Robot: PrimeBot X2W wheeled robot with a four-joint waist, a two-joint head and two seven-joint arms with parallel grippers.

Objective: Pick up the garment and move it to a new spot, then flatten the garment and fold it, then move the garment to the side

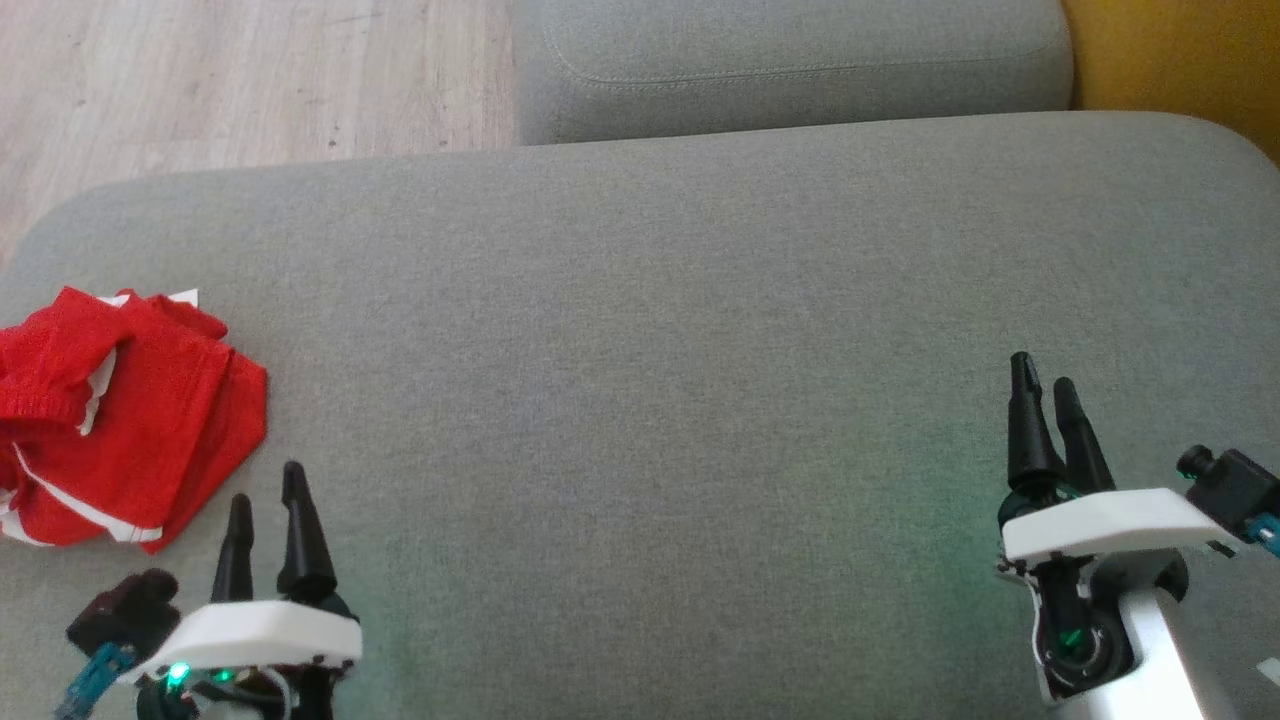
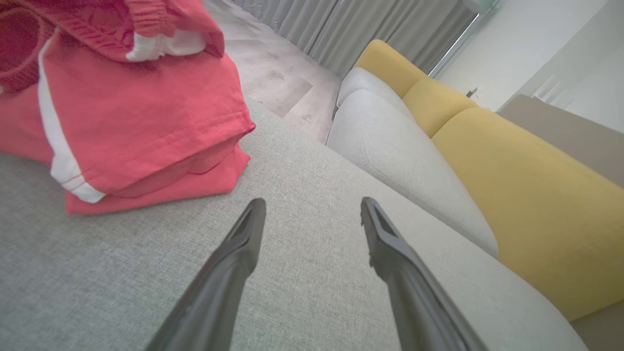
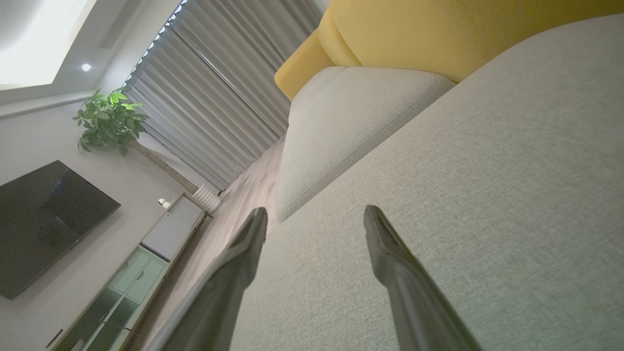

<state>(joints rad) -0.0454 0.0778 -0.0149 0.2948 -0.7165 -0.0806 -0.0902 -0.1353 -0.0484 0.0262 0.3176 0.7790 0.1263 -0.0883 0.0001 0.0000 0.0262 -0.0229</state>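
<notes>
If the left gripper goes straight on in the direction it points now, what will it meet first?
Probably the grey seat cushion itself. The open left gripper points low along it and passes beside the red garment, not into it. Depth is unclear.

Soft even daylight, wide-angle edge distortion
</notes>
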